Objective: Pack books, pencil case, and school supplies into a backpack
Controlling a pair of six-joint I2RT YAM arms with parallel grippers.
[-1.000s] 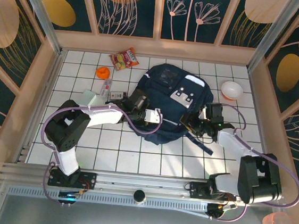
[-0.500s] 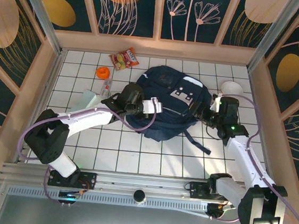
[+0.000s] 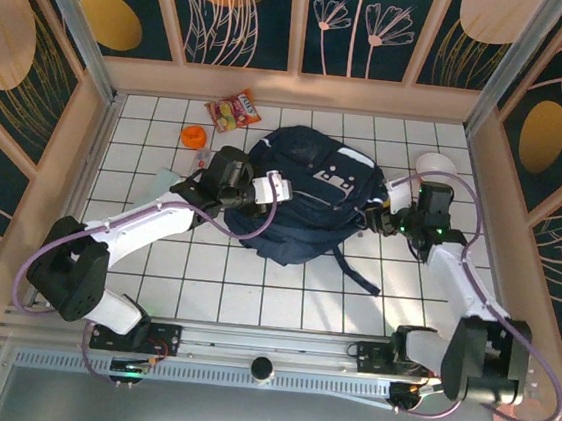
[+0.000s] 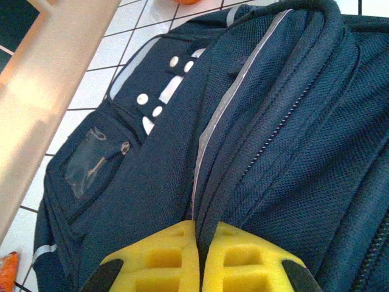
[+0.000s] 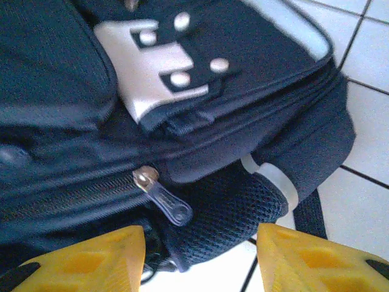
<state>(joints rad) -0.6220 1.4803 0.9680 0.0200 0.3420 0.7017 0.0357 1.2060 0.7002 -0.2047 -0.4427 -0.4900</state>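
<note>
Shifted since a second ago: the backpack [image 3: 311, 214] has slid toward the snack packet [image 3: 233, 111]. Both arms reach farther out, and the right one has swung up at the backpack's right side.

1. Backpack. Navy, front up, flat on the white-tiled table [image 3: 254, 278], between the two grippers. White studded patch [image 5: 152, 61] on the front; pale piping [image 4: 225, 109] along one seam; clear window pocket [image 4: 91, 164]; one dark strap [image 3: 355, 272] trailing from the near side.

2. Left gripper [image 4: 199, 246]. At the backpack's left side. Yellow fingers clenched together on a fold of the fabric — the piping runs straight into the slit between them.

3. Right gripper [image 5: 200, 234]. At the backpack's right side, released. Fingers stand well apart and hold nothing, with the backpack's mesh-padded corner lying just beyond them. Zip pull [image 5: 164, 204] near one finger, clear loop [image 5: 273, 179] near the other. Whether either finger touches the fabric cannot be told.

4. Pale piece [image 3: 167, 178]. Left of the backpack, on the far side of the left arm, apart from the backpack.

5. Snack packet. Red-orange, off the backpack's far-left corner, not touching it.

6. Orange round object [image 3: 194, 136]. Left of the backpack — between packet and pale piece.

7. White bowl [image 3: 429, 164]. Off the backpack's far-right corner, partly hidden by the right arm.
</note>
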